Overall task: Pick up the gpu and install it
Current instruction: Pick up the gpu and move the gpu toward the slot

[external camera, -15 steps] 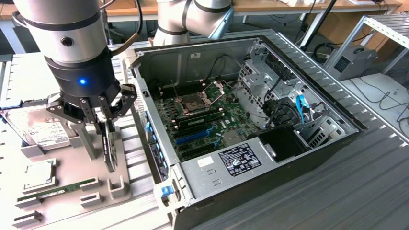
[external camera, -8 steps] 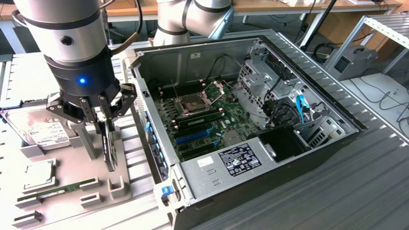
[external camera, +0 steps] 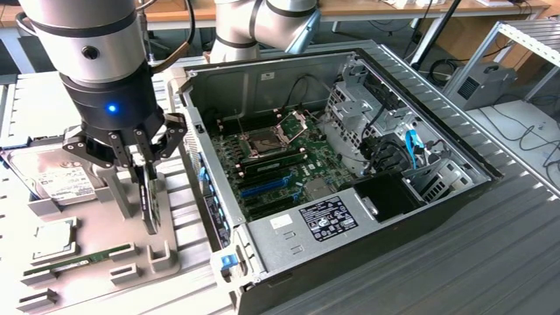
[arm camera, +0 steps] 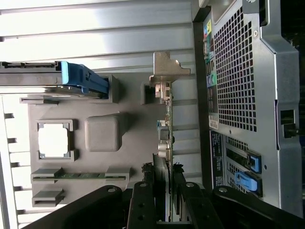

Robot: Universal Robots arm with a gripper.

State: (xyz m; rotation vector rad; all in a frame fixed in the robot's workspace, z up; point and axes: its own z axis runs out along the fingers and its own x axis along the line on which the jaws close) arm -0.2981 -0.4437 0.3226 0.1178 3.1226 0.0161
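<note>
The gpu (external camera: 151, 209) hangs on edge above the grey parts holder (external camera: 96, 279), at the exterior view's left of the open computer case (external camera: 437, 197). My gripper (external camera: 143, 176) hangs straight above it with a finger down each flat side, shut on the card. In the wrist view the gpu (arm camera: 165, 136) runs away from the gripper (arm camera: 163, 175), its silver end bracket (arm camera: 167, 71) at the far end and its lower edge clear of the holder. The motherboard (external camera: 289, 157) lies exposed inside the case, with blue expansion slots (external camera: 262, 188).
On the holder lie a silver hard drive (external camera: 54, 180), a CPU (external camera: 54, 237) and a thin RAM stick (external camera: 79, 260). The case's rear wall (arm camera: 248, 95) stands close beside the card. Cables and drive cages (external camera: 385, 131) crowd the case's far side.
</note>
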